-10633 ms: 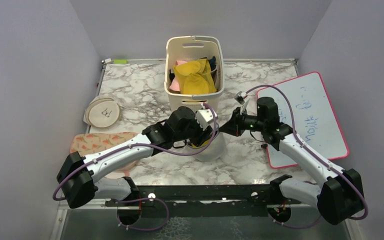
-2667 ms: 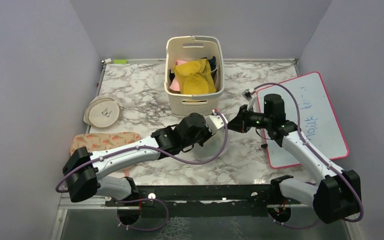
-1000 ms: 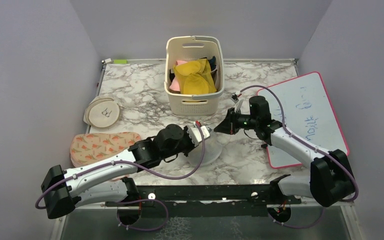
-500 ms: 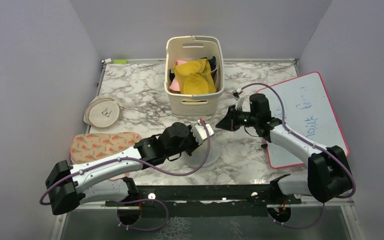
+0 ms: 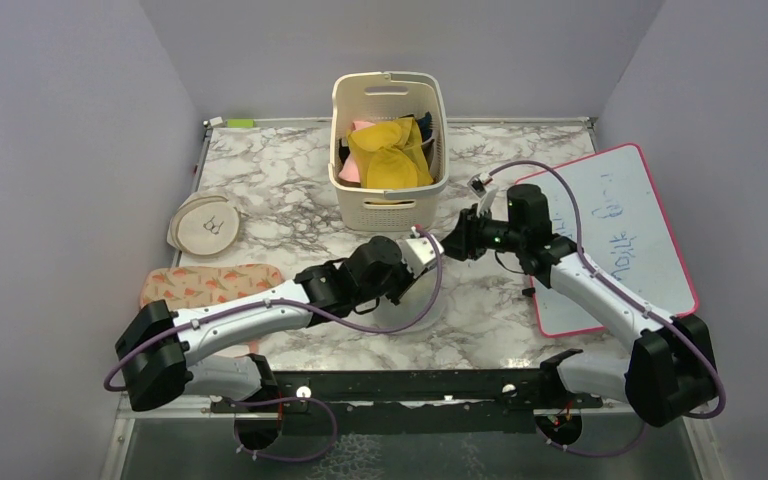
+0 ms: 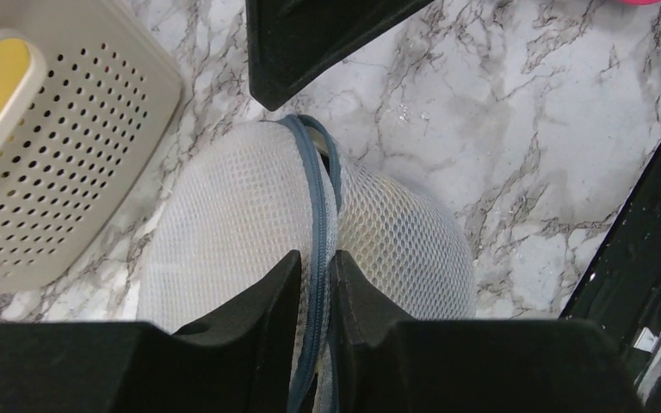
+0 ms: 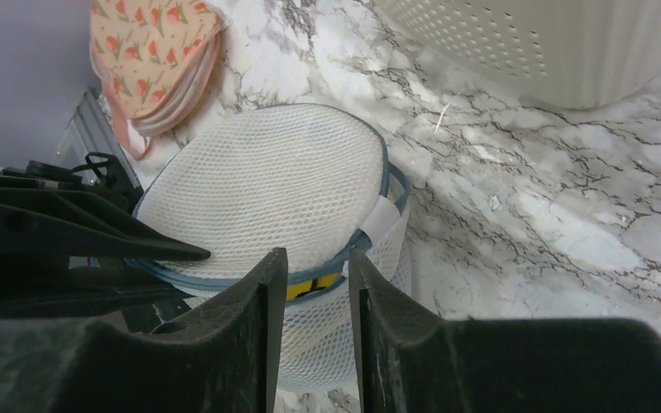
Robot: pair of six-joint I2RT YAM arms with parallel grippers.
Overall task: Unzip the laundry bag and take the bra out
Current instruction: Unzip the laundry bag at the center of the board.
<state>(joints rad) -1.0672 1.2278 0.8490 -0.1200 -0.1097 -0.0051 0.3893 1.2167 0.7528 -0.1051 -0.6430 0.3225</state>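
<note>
The laundry bag (image 6: 241, 206) is a round white mesh drum with a blue zip trim, standing on the marble in front of the basket. In the top view the laundry bag (image 5: 415, 302) is mostly covered by my left arm. My left gripper (image 6: 314, 256) (image 5: 422, 250) is slightly open around the zip trim at the bag's rim. My right gripper (image 7: 317, 254) (image 5: 456, 244) hovers open just right of the laundry bag (image 7: 267, 176), at a short unzipped gap. Something yellow with a dark strip shows in that gap. The bra is hidden.
The cream slotted basket (image 5: 388, 205) with yellow and pink cloths stands right behind the bag. A pink-framed whiteboard (image 5: 610, 235) lies at the right. A beige round pouch (image 5: 206, 224) and a floral pad (image 5: 205, 285) lie at the left.
The right gripper's jaws have parted and it has drawn back a little to the right. My left gripper has moved up and right along the bag's rim, still on the trim.
</note>
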